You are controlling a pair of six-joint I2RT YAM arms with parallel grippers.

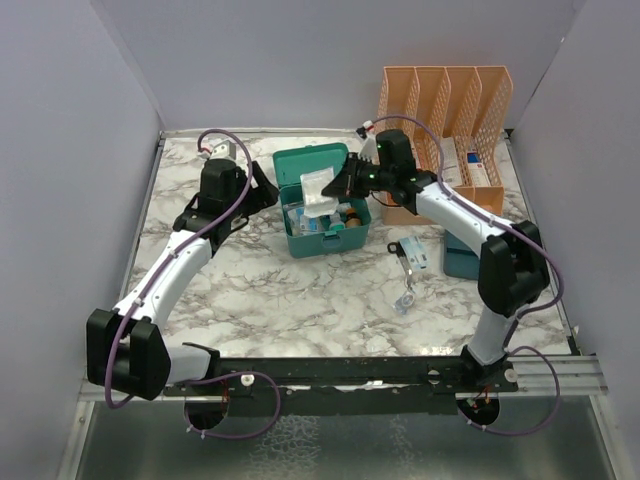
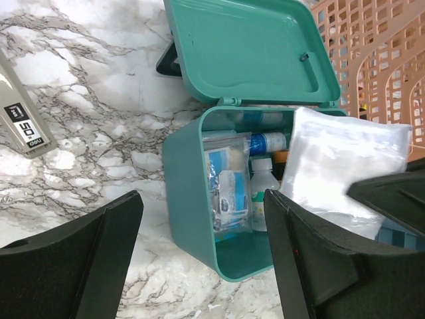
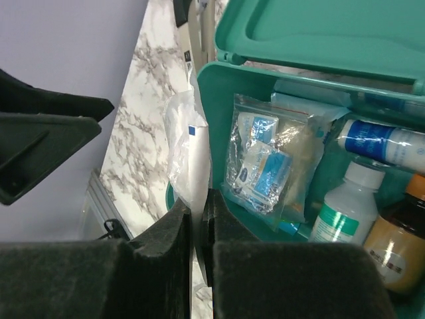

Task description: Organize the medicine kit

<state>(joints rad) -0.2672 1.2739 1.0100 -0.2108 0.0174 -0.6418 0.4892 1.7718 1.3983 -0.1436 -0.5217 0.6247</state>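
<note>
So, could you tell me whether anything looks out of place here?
Yes: a blue-and-white packet and a smaller item lie loose on the table, right of the open medicine kit, not inside it. A clear pouch is pinched in the right gripper over the kit, not yet packed.

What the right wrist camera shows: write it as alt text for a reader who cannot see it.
The right gripper is pinched shut on a clear plastic packet beside the wall of the open teal medicine kit. Inside the kit are a zip bag of sachets, a white bottle and an amber bottle; the marble table shows behind.
</note>
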